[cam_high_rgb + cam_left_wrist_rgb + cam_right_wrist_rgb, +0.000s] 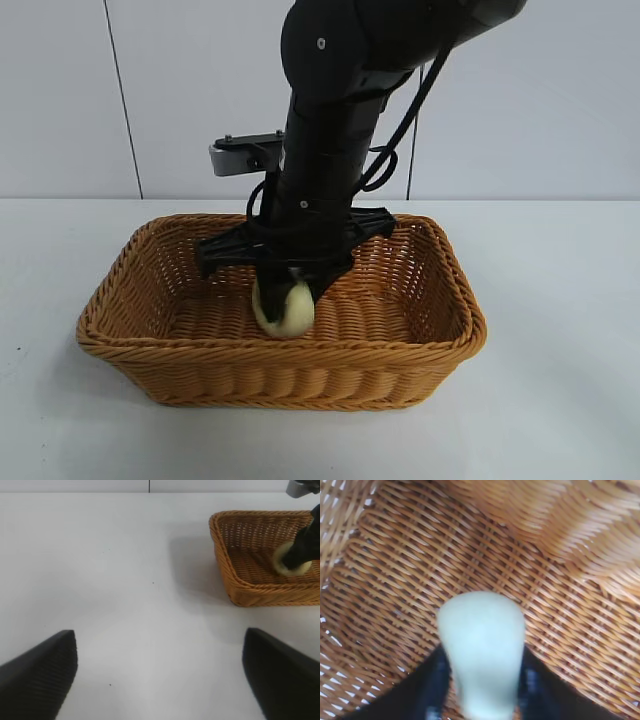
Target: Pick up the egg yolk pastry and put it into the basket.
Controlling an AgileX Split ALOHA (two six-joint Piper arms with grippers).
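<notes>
1. Exterior view: shows right gripper [293, 295] pointing steeply down inside the basket [280, 352], opening around the egg yolk pastry [285, 314]. Pastry on edge, low over the woven floor, roughly mid-basket. Can't tell if touching the floor or just above it.
2. Right wrist view: same story, w/ pastry [482, 645] between two dark fingers [432, 690] that are opening, wicker right behind it. Being let go, not gripped.
3. Why so low, imo: prob to drop it gently instead of from height, so no bounce or roll. Was gripped by the flat faces, hence standing on edge and likely to tip over once freed.
4. Left gripper [160, 675] parked off to the side over bare table [125, 580], fingers [40, 670] spread wide, holding nothing. Basket + pastry visible far off from there.
5. Surroundings: plain white table and pale wall, nothing else around.
6. Obstacles: only the sloping basket walls and braided rim. Gripper body sits near the back wall, so prob best straight up on the way out.
</notes>
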